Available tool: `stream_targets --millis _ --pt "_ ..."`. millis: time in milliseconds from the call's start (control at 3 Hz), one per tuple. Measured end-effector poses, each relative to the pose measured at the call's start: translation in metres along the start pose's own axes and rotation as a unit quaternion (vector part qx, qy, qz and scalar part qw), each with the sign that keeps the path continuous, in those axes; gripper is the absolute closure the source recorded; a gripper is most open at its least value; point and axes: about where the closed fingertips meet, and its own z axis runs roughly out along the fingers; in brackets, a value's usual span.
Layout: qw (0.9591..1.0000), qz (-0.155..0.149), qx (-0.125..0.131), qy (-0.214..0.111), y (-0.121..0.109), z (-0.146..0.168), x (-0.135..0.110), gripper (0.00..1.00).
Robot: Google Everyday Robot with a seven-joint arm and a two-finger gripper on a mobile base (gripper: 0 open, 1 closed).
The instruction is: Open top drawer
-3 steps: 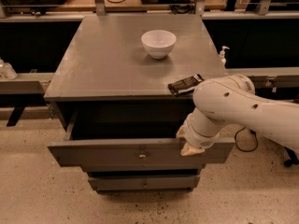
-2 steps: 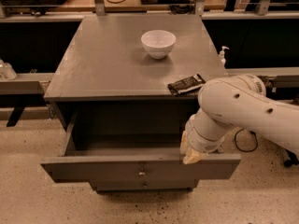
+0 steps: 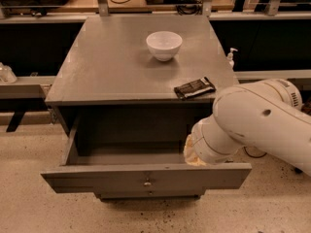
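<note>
top drawer (image 3: 97, 177) open, pincer (image 3: 192, 154) inside, right

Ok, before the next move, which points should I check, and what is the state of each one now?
1. Top drawer open: ok, its inside shows.
2. Gripper located: ok, at the drawer's right end, just behind its front.
3. Knob free: ok, nothing touches it.
4. Bowl upright on the cabinet top: ok.
5. Dark packet clear of the arm: cannot tell, they look close.
</note>
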Motion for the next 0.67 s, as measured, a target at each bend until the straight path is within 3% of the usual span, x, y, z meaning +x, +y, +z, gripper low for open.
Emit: stream_targets --millis 333,667 --pt "0.9993 -0.021 0.029 0.006 -0.015 -0.006 -0.014 1.0" --pt "0.9991 -0.024 0.034 0.008 -0.039 0.006 -0.014 1.0"
